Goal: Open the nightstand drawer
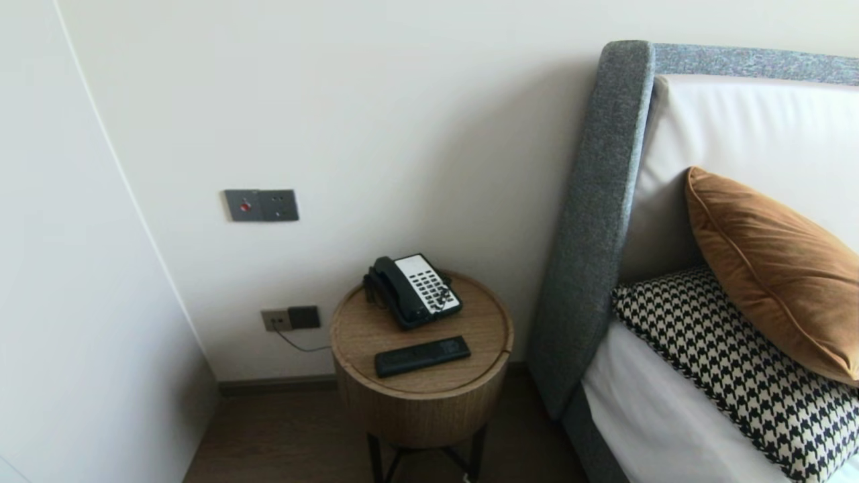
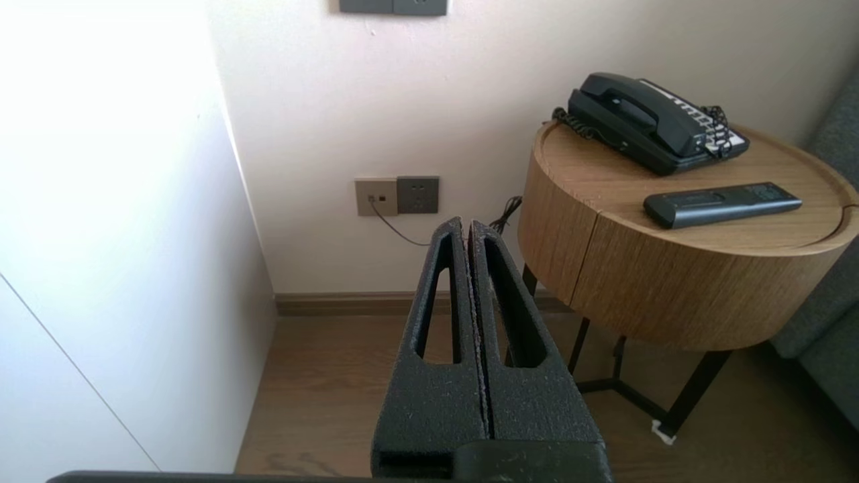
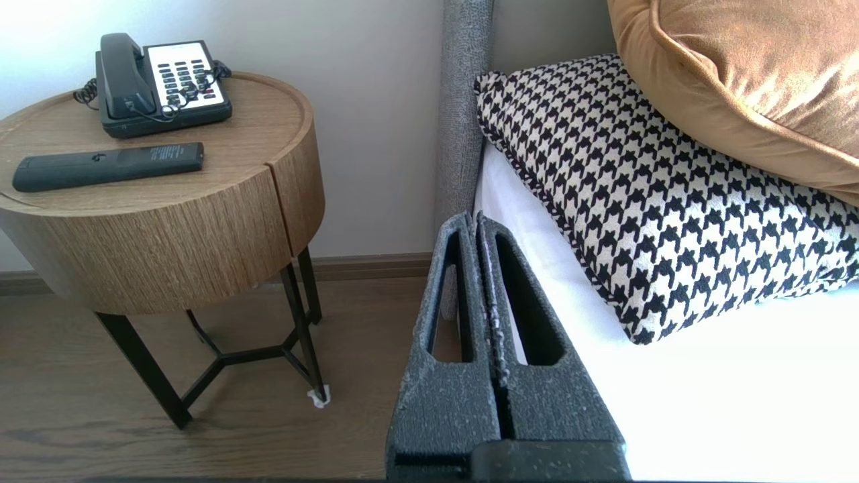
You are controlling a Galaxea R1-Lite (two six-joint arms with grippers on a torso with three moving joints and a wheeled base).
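A round wooden bedside table [image 1: 429,396] stands against the wall beside a bed. On it sit a black and white desk telephone [image 1: 413,290] at the back and a black remote control [image 1: 421,355] in front. Neither arm shows in the head view. My left gripper [image 2: 466,225] is shut and empty, hanging above the floor, short of the table [image 2: 671,282] and to its left. My right gripper [image 3: 476,220] is shut and empty too, near the bed's edge, with the table [image 3: 168,228], the phone [image 3: 161,84] and the remote [image 3: 107,164] off to its left.
A grey upholstered headboard [image 1: 597,221] rises right of the table. On the white mattress [image 1: 644,409] lie a houndstooth pillow [image 1: 738,369] and a brown cushion [image 1: 778,268]. Wall sockets [image 1: 290,318] with a cable and a switch panel [image 1: 262,204] are on the wall; a white panel [image 1: 80,302] stands at the left.
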